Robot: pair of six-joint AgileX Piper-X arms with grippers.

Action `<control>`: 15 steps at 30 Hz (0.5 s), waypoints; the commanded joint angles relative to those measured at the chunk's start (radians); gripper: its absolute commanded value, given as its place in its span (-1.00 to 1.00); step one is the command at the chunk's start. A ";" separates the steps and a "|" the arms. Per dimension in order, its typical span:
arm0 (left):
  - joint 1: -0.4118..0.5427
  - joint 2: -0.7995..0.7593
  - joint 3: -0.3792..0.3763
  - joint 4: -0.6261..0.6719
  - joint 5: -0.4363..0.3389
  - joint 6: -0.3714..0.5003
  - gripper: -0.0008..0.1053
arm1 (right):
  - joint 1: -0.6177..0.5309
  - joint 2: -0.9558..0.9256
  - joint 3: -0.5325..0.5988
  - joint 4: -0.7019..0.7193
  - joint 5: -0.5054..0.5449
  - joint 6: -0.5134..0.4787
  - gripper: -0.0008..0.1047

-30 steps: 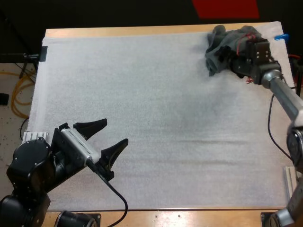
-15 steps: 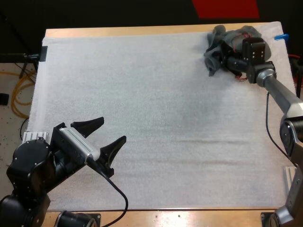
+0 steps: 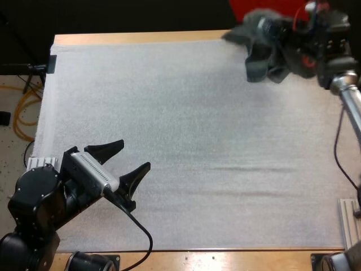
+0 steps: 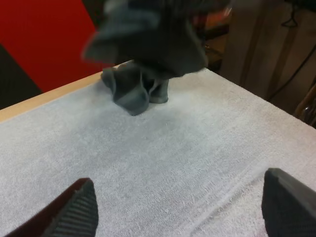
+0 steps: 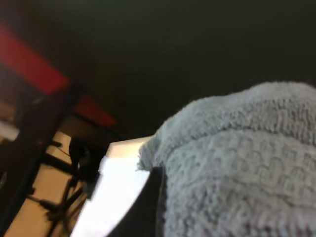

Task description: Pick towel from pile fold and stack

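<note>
One towel (image 3: pixel 260 59) hangs clenched in right gripper (image 3: pixel 293 45); left gripper (image 3: pixel 135 154) spread, well apart.

White mat (image 3: pixel 186 141) on wooden table (image 3: pixel 141 37); towel (image 3: pixel 258 66) touches mat's far corner.

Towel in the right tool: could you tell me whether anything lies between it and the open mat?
Nothing visible blocks the towel; the open left tool sits far off, over the mat's near left corner.
</note>
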 commanded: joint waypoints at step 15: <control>-0.003 -0.002 -0.005 0.004 -0.003 -0.010 0.28 | -0.003 -0.403 -0.011 0.439 -0.014 -0.225 -0.98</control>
